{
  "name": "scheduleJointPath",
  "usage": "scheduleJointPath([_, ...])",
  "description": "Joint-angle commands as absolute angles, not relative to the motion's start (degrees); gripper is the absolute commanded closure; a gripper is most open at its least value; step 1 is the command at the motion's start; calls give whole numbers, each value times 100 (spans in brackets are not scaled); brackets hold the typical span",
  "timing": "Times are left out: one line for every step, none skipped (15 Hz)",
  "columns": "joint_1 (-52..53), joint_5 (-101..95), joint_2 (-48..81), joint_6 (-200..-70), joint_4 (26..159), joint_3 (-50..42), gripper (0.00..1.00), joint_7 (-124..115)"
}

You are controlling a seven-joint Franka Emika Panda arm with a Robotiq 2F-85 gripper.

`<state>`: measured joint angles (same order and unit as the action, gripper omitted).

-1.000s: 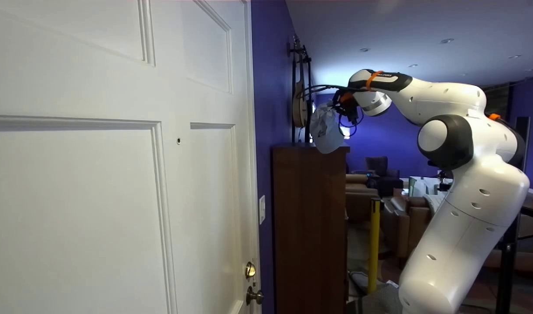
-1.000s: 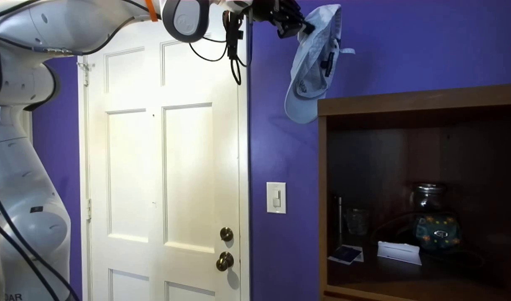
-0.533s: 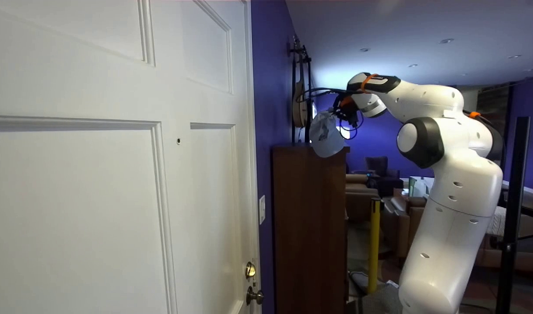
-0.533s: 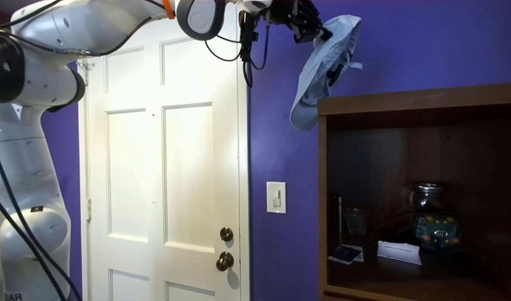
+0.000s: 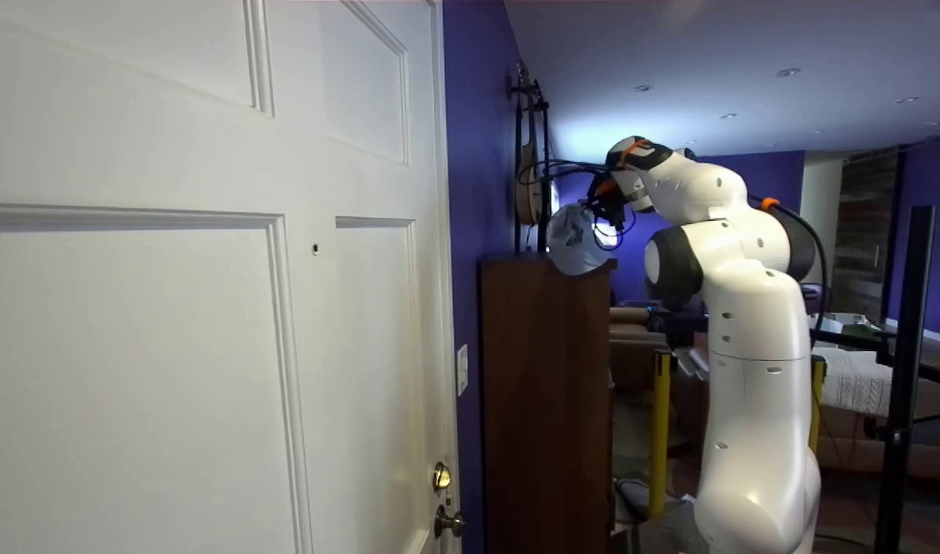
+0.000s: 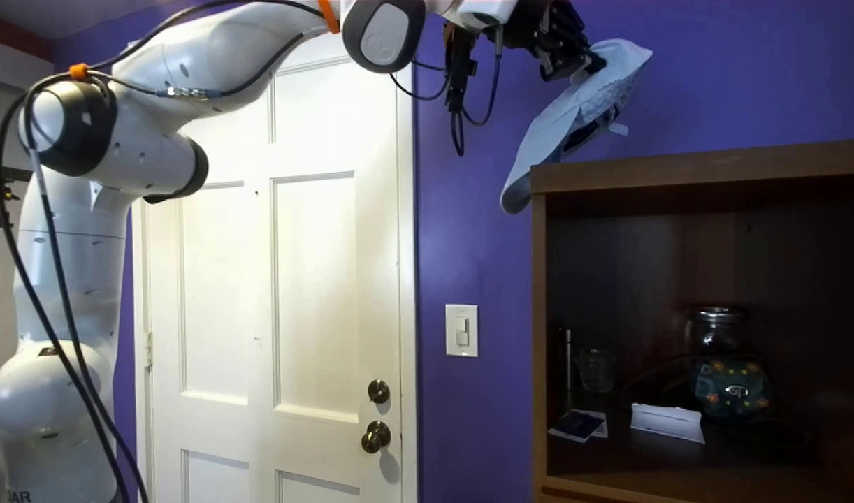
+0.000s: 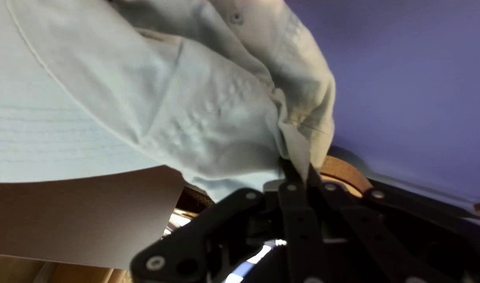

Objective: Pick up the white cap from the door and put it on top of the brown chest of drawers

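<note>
The white cap (image 6: pixel 574 105) hangs from my gripper (image 6: pixel 595 64) and also shows in an exterior view (image 5: pixel 574 238) and the wrist view (image 7: pixel 208 114). My gripper (image 7: pixel 301 169) is shut on a fold of its fabric. The cap is tilted, with its brim hanging lowest. The brim overlaps the near top corner of the brown chest of drawers (image 6: pixel 699 166), partly below its top edge; I cannot tell whether they touch. The chest's side panel (image 5: pixel 547 400) faces the white door (image 5: pixel 170 346), which also shows in an exterior view (image 6: pixel 315 293). The chest's top is mostly hidden.
A guitar (image 5: pixel 528 181) hangs on the purple wall (image 6: pixel 713 70) above the chest. The chest's open shelf holds a jar (image 6: pixel 717 328), a small floral bag (image 6: pixel 731 388) and papers. A yellow post (image 5: pixel 659 431) stands beside the chest. Cables hang below the wrist.
The arm has swung toward the chest, carrying the cap with it. The gripper is slightly lower. The cap now tilts more, its brim trailing toward the door side. The grip looks the same.
</note>
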<state>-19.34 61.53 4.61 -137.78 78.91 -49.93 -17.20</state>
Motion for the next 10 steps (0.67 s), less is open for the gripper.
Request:
scheduleJointPath([-2873, 6958, 1557, -13782, 6911, -4732, 99, -1860])
scheduleJointPath([-3111, 7013, 1753, -13794, 6723, -4605, 99, -1921])
scheduleJointPath([-3334, 7014, 1938, -13814, 6537, -4480, 99, -1991])
scheduleJointPath([-3508, 6873, 2059, -13774, 6395, -4371, 99, -2118])
scheduleJointPath([-3678, 6778, 2167, -13757, 6264, -4247, 99, -2196])
scheduleJointPath([-3831, 6651, 2274, -13793, 6121, -4117, 99, -2296])
scheduleJointPath([-3975, 6537, 2350, -13803, 6024, -3986, 99, -2367])
scheduleJointPath([-3847, 6667, 2537, -13697, 5847, -4297, 72, -2438])
scheduleJointPath([-3914, 6630, 2591, -13675, 5752, -4269, 70, -2530])
scheduleJointPath([-3949, 6606, 2644, -13630, 5649, -4289, 64, -2642])
